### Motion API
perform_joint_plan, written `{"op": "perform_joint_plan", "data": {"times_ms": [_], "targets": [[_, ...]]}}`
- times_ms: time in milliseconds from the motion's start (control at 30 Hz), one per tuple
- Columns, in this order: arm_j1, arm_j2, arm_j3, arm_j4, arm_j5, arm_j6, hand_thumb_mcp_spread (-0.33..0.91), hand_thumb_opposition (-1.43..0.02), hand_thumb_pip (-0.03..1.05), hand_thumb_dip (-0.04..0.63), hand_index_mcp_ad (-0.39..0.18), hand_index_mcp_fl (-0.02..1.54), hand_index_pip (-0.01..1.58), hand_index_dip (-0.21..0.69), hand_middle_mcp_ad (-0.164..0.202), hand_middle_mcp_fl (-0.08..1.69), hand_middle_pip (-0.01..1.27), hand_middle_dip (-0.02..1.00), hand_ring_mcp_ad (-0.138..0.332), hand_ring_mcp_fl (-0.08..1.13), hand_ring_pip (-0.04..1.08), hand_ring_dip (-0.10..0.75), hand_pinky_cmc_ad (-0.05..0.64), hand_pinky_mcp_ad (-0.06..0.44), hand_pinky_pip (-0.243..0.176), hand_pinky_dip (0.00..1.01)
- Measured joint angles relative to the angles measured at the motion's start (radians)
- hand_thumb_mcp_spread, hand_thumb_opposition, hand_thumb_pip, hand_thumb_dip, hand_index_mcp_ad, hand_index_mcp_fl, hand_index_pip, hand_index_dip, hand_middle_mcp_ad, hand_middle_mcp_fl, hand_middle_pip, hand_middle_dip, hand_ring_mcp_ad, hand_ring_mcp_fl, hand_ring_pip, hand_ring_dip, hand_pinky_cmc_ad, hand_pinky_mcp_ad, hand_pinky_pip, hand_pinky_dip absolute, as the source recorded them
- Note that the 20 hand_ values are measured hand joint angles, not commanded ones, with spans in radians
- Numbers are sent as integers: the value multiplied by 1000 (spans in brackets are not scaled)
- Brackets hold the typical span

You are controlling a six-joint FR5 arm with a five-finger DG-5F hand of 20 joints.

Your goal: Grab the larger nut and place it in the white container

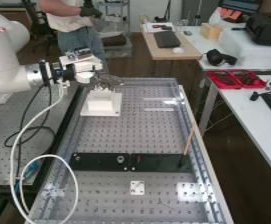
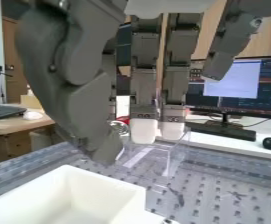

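Robot hand, silvery nut, container (white, boxy)

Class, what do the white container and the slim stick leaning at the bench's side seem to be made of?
The white container looks like moulded or printed plastic, smooth and matt: opaque walls with soft shading, no metallic glare. The slim stick is probably wood, judging by its light brown tone and dull surface, though coloured plastic is possible.

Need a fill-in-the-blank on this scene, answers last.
In the high view, the hand is nearer the white container than the flat, ____ plates. The container's top is ____, not covered. The trays are coloured ____. The thin stick is in that view's ____ half.

Missing words: black; open; red; right
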State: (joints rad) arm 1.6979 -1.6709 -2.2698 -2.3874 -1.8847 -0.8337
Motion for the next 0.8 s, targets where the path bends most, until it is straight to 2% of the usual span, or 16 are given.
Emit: {"op": "perform_joint_plan", "data": {"times_ms": [500, 667, 733, 800], "targets": [[67, -58, -18, 45, -1, 31, 457, -1080, 658, 314, -216, 531, 1342, 0, 2, 763, 906, 784, 28, 574, 614, 576, 293, 265, 65, 271], [74, -71, -9, 46, 19, 33, 457, -1080, 658, 316, -215, 534, 1342, 0, 2, 763, 906, 784, 28, 574, 614, 576, 293, 267, 65, 271], [75, -71, -6, 39, 27, 30, 461, -1080, 625, 316, -215, 534, 1342, 0, 2, 770, 906, 784, 28, 564, 614, 576, 293, 265, 65, 271], [73, -70, -3, 33, 34, 32, 461, -1080, 618, 316, -216, 562, 1342, 0, 0, 716, 922, 791, 31, 529, 627, 572, 293, 276, 65, 281]]}}
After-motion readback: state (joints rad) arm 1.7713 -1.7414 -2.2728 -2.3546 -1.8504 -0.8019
